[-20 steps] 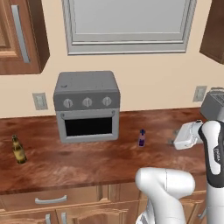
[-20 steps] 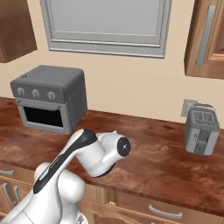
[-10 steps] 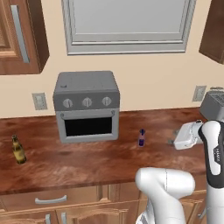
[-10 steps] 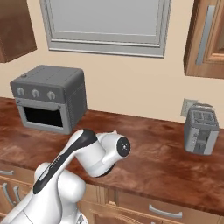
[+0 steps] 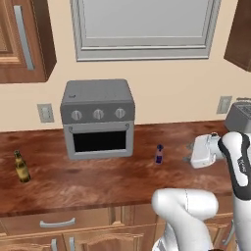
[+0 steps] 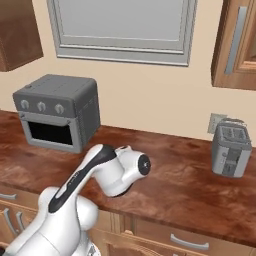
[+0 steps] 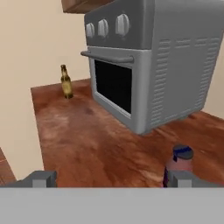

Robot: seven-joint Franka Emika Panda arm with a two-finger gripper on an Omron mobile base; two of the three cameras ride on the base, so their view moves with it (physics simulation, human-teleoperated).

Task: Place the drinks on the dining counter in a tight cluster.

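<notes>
Two of the drinks stand on a wood counter with a grey toaster oven. The purple-blue bottle [image 5: 159, 154] stands upright to the right of the oven; in the hand view this purple-blue bottle [image 7: 180, 162] rises just behind my right fingertip [image 7: 183, 178]. The amber-brown bottle [image 5: 20, 166] stands far to the left, and the hand view has that amber-brown bottle [image 7: 66, 82] at the counter's far end. My gripper [image 5: 188, 153] hovers low to the right of the purple-blue bottle, pointing at it. The gripper [image 7: 113, 179] is open and holds nothing. The dining counter is out of view.
The grey toaster oven [image 5: 98, 118] sits against the wall at the middle of the counter [image 5: 98, 184]. A silver toaster [image 6: 229, 147] stands at the right end. Wall cabinets [image 5: 22, 39] hang above on both sides of a window.
</notes>
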